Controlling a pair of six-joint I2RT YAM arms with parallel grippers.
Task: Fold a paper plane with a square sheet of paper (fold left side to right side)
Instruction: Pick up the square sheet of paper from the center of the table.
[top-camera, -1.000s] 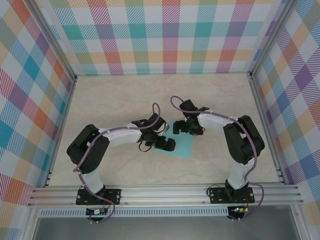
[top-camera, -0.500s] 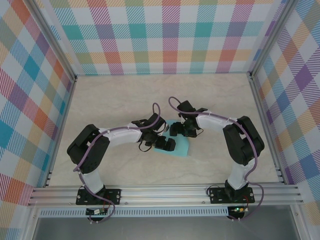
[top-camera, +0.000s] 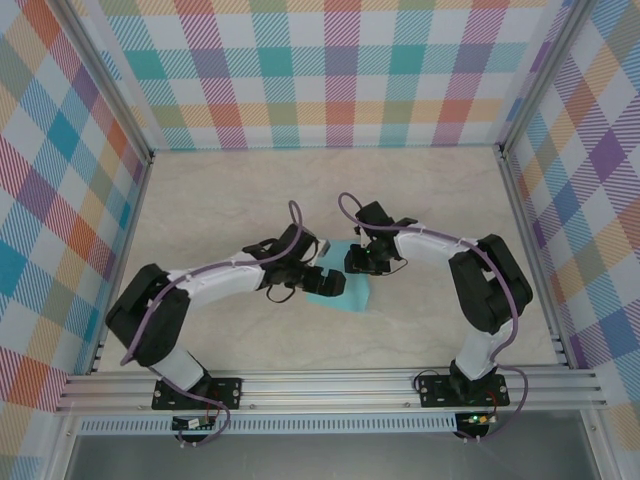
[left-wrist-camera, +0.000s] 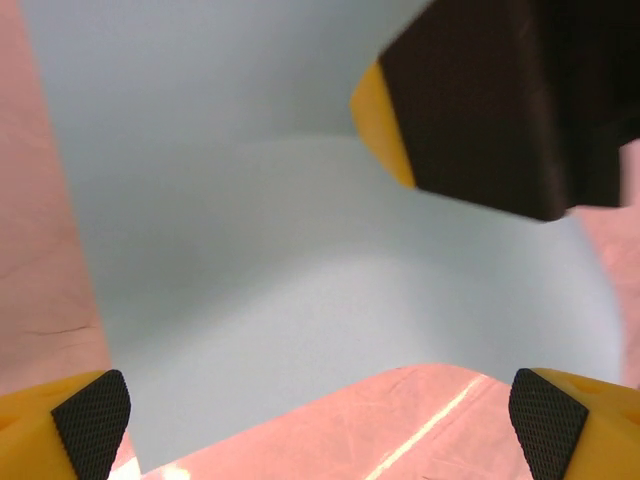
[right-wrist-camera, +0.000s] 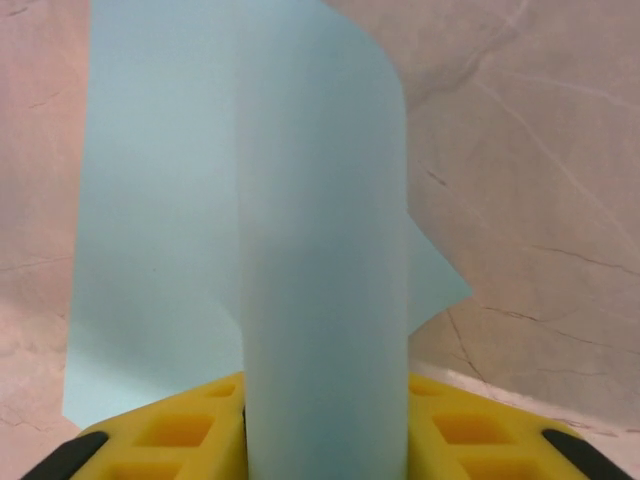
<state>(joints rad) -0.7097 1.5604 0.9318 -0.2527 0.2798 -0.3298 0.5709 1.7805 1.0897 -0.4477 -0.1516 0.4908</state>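
From my station, the pale marbled worktop (top-camera: 220, 200) takes up the middle of the overhead view, with bright checked walls (top-camera: 340, 70) on three sides. The left arm (top-camera: 215, 282) and the right arm (top-camera: 440, 245) both bend inward from the near edge and meet near the centre of the worktop.

The light turquoise sheet of paper (top-camera: 352, 296) lies there, just under and between the two arm ends and partly covered by them. It is not lying flat. On the right wrist camera one side rests on the worktop, while a broad flap (right-wrist-camera: 325, 250) curls up off it and runs back toward the lens.

The left claw (top-camera: 325, 283) sits low over the near-left part of the sheet with its jaws wide apart. On its own camera I see the two black-padded fingertips (left-wrist-camera: 90, 420) at opposite bottom corners, with paper and bare worktop between them.

The right claw (top-camera: 358, 262) is just beside it, over the far side of the sheet. The raised flap passes between its yellow fingers (right-wrist-camera: 180, 430). I cannot tell whether they are actually pinching the flap.
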